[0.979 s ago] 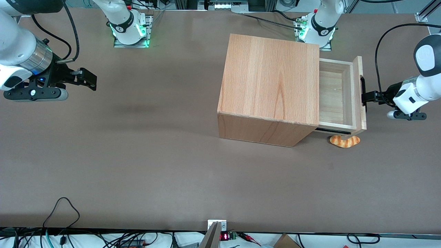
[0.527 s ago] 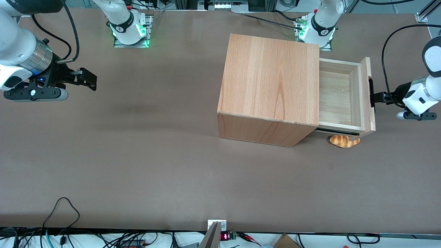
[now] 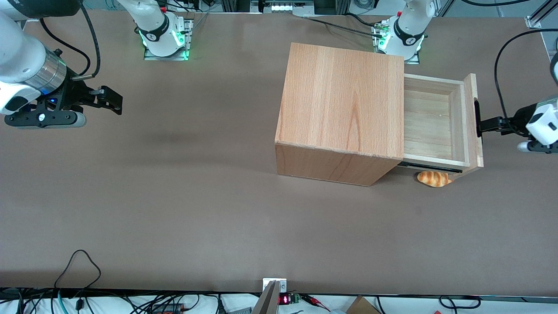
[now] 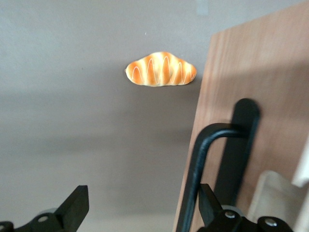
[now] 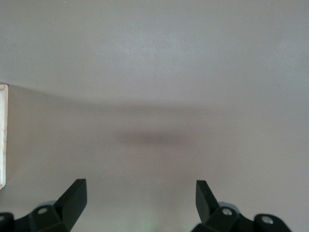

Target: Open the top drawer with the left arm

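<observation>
The top drawer (image 3: 427, 124) stands pulled well out of the wooden cabinet (image 3: 344, 104), toward the working arm's end of the table, and its plank floor is bare. The left arm (image 3: 542, 124) reaches in from that end, its gripper (image 3: 484, 124) at the black handle (image 3: 478, 117) on the drawer's front panel (image 3: 474, 144). In the left wrist view the gripper (image 4: 142, 210) is open. The handle bar (image 4: 200, 164) runs between the fingers, close against one fingertip (image 4: 207, 205); the other fingertip (image 4: 77, 205) hangs over bare table. The front panel (image 4: 270, 72) fills the view beside the bar.
A toy bread roll (image 3: 433, 178) (image 4: 161, 69) lies on the table under the open drawer's nearer corner, close to the cabinet's front. The arm bases (image 3: 403, 32) stand farther from the front camera than the cabinet. Brown table (image 3: 196, 196) stretches toward the parked arm's end.
The drawer has slid farther out of the cabinet toward the working arm's end, and the gripper moved with the handle the same way. The bread roll stayed put.
</observation>
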{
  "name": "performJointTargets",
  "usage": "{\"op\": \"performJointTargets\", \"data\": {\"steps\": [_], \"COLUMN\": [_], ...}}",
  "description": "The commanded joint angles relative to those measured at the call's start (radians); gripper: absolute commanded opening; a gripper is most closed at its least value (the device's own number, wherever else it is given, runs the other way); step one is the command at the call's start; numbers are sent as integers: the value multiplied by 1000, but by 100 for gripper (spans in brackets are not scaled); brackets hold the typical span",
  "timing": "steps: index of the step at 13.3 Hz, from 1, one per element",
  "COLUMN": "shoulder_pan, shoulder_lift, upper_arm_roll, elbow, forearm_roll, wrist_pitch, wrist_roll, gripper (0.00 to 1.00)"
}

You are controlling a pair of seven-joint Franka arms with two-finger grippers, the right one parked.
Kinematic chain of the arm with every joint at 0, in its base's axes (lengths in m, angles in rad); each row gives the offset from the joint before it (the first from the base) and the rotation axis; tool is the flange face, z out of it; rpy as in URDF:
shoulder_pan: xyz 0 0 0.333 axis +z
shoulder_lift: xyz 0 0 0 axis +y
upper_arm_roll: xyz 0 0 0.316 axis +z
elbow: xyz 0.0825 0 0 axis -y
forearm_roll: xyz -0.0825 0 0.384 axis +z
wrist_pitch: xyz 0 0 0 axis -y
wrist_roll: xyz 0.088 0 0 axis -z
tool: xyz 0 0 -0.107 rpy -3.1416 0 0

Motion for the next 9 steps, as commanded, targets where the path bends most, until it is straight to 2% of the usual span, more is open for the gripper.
{"op": "performJointTargets", "data": {"steps": [1,6,9], "shoulder_pan": [15,9,5], "shoulder_lift": [-14,-34,-40], "upper_arm_roll": [-7,-17,-54], "elbow": [111,252,332], "forearm_roll": [-8,-8,-8], "wrist_pitch": [-106,-189,-255], "wrist_roll": [33,16,-33], "gripper": [100,100,100]}}
